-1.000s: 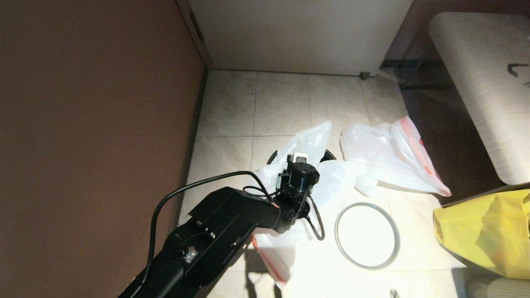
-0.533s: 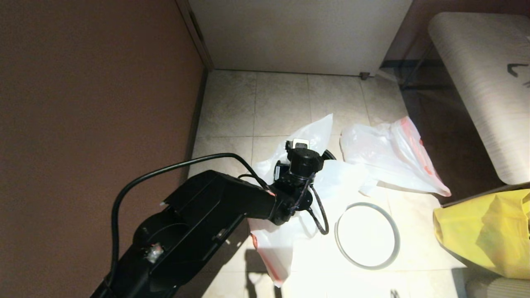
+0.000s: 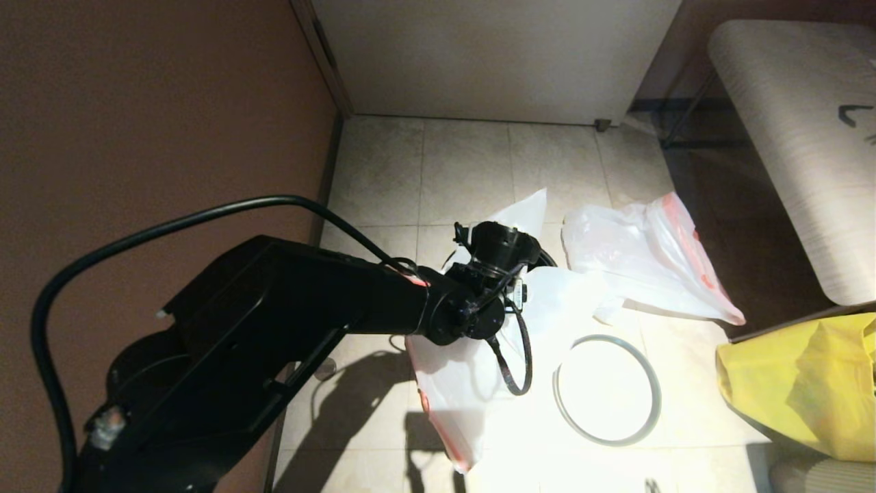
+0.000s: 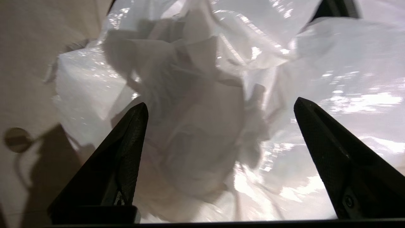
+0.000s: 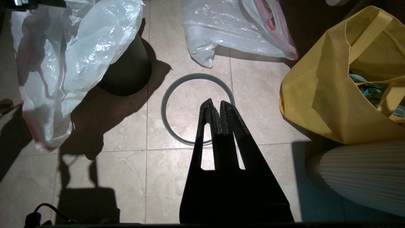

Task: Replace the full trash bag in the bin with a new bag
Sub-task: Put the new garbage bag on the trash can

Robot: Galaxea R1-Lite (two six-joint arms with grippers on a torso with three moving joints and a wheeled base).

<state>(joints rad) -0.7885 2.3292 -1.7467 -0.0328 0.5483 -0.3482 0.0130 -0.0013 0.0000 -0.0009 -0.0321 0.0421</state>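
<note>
The new bag (image 3: pixel 472 356) is draped as crumpled white film over the bin (image 3: pixel 545 257), its red-pink edge hanging near the floor. Only a black sliver of the bin shows in the head view; its dark side (image 5: pixel 126 76) shows in the right wrist view. My left gripper (image 4: pixel 220 106) hovers open just above the film (image 4: pixel 196 133), holding nothing. The bin's grey hoop (image 3: pixel 556 390) lies on the tiles to the right. My right gripper (image 5: pixel 215 104) is shut and empty above the hoop (image 5: pixel 197 75). The full trash bag (image 3: pixel 636 267) lies beyond the hoop.
A big yellow bag (image 3: pixel 801 383) stands at the right, with a ribbed pale object (image 5: pixel 364 177) beside it. A brown wall (image 3: pixel 171 137) closes the left side. A light bench (image 3: pixel 801 137) stands at the far right, and a white door (image 3: pixel 493 61) at the back.
My left arm has risen toward the head camera and its wrist has moved a little farther over the bin. The film's near end has shifted slightly.
</note>
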